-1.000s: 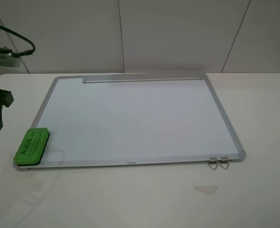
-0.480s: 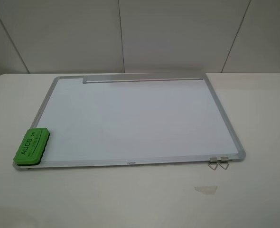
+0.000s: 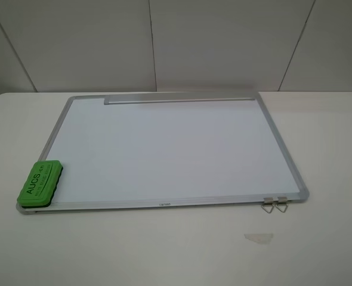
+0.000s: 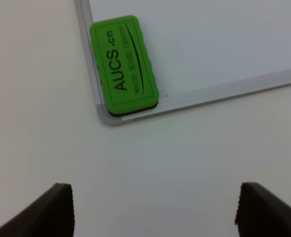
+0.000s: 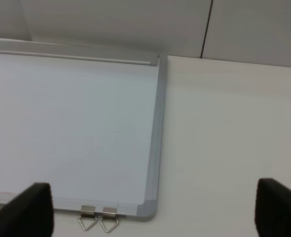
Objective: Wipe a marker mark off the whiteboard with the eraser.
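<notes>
Eraser [image 4: 124, 66] top – "AUCS.cn", "WHITE BOARD ERASER".

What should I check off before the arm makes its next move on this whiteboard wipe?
1. Board surface free of marks: ok, no marker mark shows on the whiteboard in any view.
2. Eraser released: ok, the eraser lies on the board's near left corner, touched by nothing.
3. Left gripper clear of the eraser: ok, fingers wide apart and short of it over the table.
4. Right gripper empty: ok, open.
5. Arms out of the overhead view: ok.
6. Eraser's dark underside clean: cannot tell, it faces down.
</notes>
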Action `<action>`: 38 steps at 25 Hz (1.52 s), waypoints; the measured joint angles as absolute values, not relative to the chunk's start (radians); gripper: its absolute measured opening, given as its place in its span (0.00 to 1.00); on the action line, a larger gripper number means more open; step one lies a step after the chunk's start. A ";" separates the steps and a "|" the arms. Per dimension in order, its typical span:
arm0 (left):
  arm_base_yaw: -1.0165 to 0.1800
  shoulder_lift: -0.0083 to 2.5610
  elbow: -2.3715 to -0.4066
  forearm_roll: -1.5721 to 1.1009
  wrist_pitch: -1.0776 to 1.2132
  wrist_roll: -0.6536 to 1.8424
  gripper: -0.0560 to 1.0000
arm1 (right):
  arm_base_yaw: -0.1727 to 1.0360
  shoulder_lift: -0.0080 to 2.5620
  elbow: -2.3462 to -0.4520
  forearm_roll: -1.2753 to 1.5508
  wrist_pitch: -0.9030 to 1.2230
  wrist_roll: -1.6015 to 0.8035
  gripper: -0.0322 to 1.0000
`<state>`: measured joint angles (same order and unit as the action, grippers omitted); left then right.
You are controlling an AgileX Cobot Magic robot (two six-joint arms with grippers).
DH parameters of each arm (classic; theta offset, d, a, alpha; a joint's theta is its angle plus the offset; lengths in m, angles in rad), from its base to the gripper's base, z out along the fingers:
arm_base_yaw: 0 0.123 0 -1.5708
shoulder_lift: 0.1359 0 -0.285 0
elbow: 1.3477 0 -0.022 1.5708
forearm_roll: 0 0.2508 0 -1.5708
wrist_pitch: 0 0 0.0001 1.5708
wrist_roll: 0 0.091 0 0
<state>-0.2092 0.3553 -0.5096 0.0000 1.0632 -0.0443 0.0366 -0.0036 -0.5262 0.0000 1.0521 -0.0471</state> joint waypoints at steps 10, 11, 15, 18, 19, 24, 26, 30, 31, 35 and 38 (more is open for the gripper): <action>-0.208 0.330 -0.510 0.000 1.062 -0.048 0.70 | 0.037 -0.004 -0.526 0.000 1.052 -0.047 0.82; -0.208 0.330 -0.510 0.000 1.062 -0.056 0.70 | 0.037 -0.004 -0.526 0.000 1.052 -0.047 0.82; -0.199 0.330 -0.510 0.006 1.062 -0.084 0.70 | 0.037 -0.004 -0.526 0.000 1.052 -0.047 0.82; -0.135 0.330 -0.510 0.014 1.062 -0.099 0.70 | 0.037 -0.004 -0.526 0.000 1.052 -0.047 0.82; -0.101 0.330 -0.510 0.014 1.062 -0.099 0.70 | 0.037 -0.004 -0.526 0.000 1.052 -0.047 0.82; 0.040 0.323 -0.510 0.014 1.061 -0.100 0.70 | 0.037 -0.004 -0.526 0.000 1.052 -0.047 0.82; 0.051 0.298 -0.510 0.011 1.061 -0.097 0.70 | 0.037 -0.004 -0.526 0.000 1.052 -0.047 0.82; 0.052 0.222 -0.508 -0.006 1.061 -0.073 0.70 | 0.037 -0.004 -0.526 0.000 1.052 -0.047 0.82; 0.052 0.197 -0.508 -0.010 1.061 -0.067 0.70 | 0.037 -0.004 -0.526 0.000 1.052 -0.047 0.82; 0.052 0.100 -0.508 -0.021 1.061 -0.057 0.70 | 0.037 -0.004 -0.526 0.000 1.052 -0.047 0.82; 0.052 0.043 -0.507 -0.023 1.061 -0.050 0.70 | 0.037 -0.004 -0.526 0.000 1.052 -0.047 0.82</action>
<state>0.0518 0.0426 -0.5067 -0.0234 1.0612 -0.0504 0.0366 -0.0036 -0.5262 0.0000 1.0521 -0.0471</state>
